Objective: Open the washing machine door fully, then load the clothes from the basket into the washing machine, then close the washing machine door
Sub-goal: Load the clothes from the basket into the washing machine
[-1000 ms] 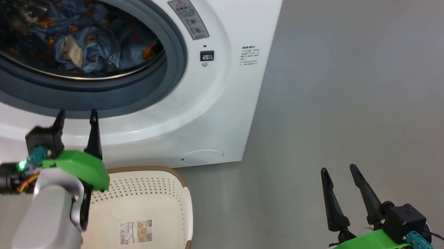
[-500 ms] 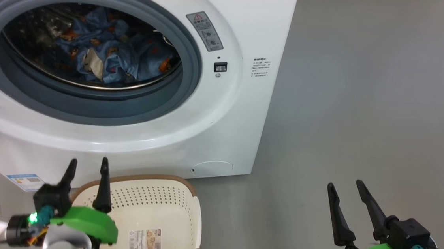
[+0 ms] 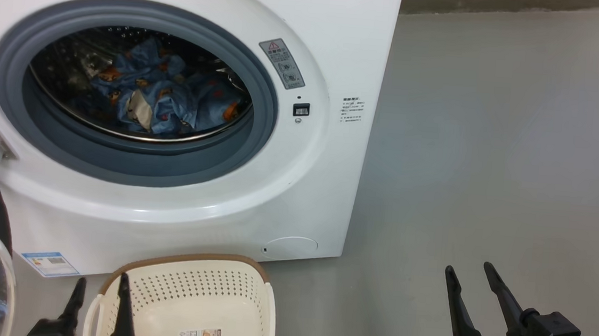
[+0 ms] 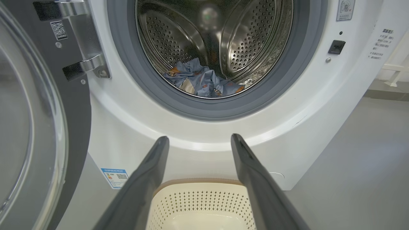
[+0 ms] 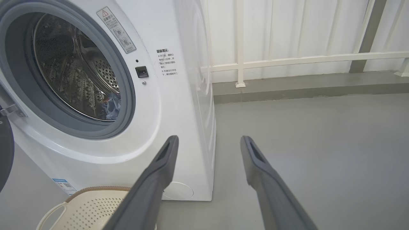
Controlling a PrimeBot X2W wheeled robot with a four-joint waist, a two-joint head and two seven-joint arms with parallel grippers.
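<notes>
Left tool (image 3: pixel 101 280), right tool (image 3: pixel 468 268) — both spread wide, both empty.

Ahead of the left claw (image 4: pixel 199 136), with its matt dark fingers (image 4: pixel 142 185), the big white boxy washing machine (image 4: pixel 303 105) is smooth and glossy, its perforated steel drum (image 4: pixel 252 41) shiny, its grey-blue rubber gasket (image 4: pixel 204 108) matt. Soft light blue printed cloth (image 4: pixel 204 84) lies inside. Below the claw, the cream perforated plastic basket (image 4: pixel 198 201) looks matt.
</notes>
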